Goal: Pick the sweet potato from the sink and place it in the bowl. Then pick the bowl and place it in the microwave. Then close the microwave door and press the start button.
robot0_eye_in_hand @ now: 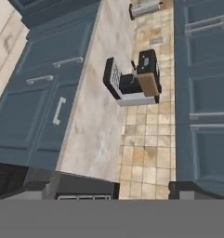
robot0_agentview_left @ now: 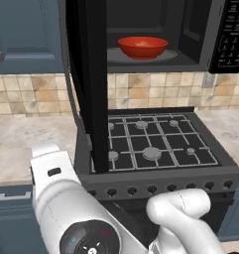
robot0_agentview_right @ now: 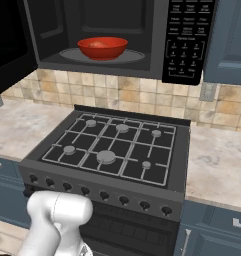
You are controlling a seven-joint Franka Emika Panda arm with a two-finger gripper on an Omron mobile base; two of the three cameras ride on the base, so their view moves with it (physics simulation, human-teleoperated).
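We read our gripper as spread wide with nothing between its tips, though they barely show. Beyond the stove, the bowl sits inside the microwave, whose door hangs open, awaiting our push.

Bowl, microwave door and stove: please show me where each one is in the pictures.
bowl (robot0_agentview_right: 102,48), right base view, on its red outer wall.
microwave door (robot0_agentview_left: 91,74), left base view, on its open black panel.
stove (robot0_agentview_right: 112,145), right base view, on its burner grate.
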